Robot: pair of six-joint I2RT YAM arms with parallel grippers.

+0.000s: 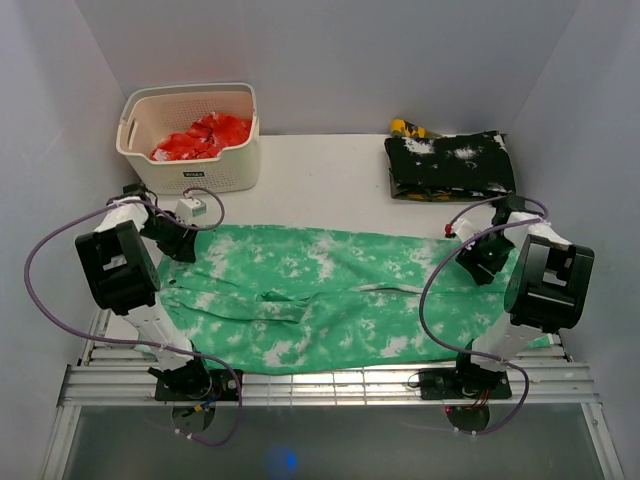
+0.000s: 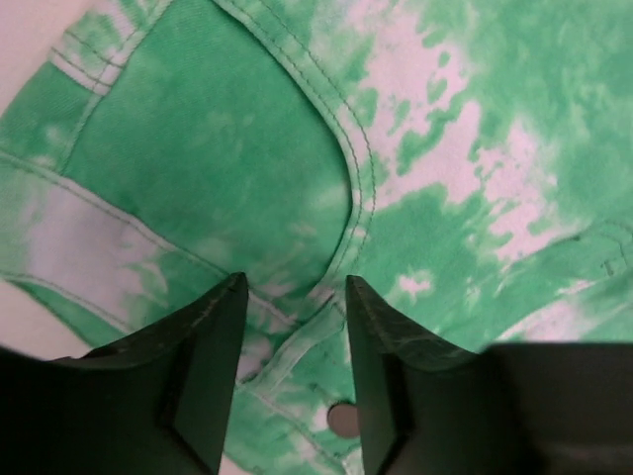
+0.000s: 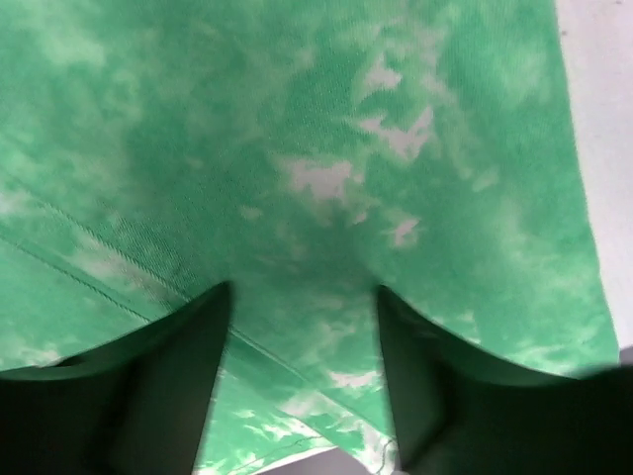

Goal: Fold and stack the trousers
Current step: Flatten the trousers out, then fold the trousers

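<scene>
The trousers (image 1: 330, 290), bright green with white blotches, lie spread flat across the table with the waist at the left and the leg ends at the right. My left gripper (image 1: 178, 245) hovers low over the waist end. In the left wrist view its jaws (image 2: 295, 287) stand apart over the waistband and a button, with the trousers (image 2: 227, 148) filling the frame. My right gripper (image 1: 478, 262) sits over the far right leg end. Its jaws (image 3: 302, 292) stand apart above the trousers (image 3: 297, 148), close to the hem, with no cloth pinched.
A cream basket (image 1: 215, 170) at the back left holds a red cloth (image 1: 200, 135). A folded black white-speckled garment (image 1: 450, 165) lies at the back right with a small yellow object (image 1: 408, 127) behind it. White walls close in both sides.
</scene>
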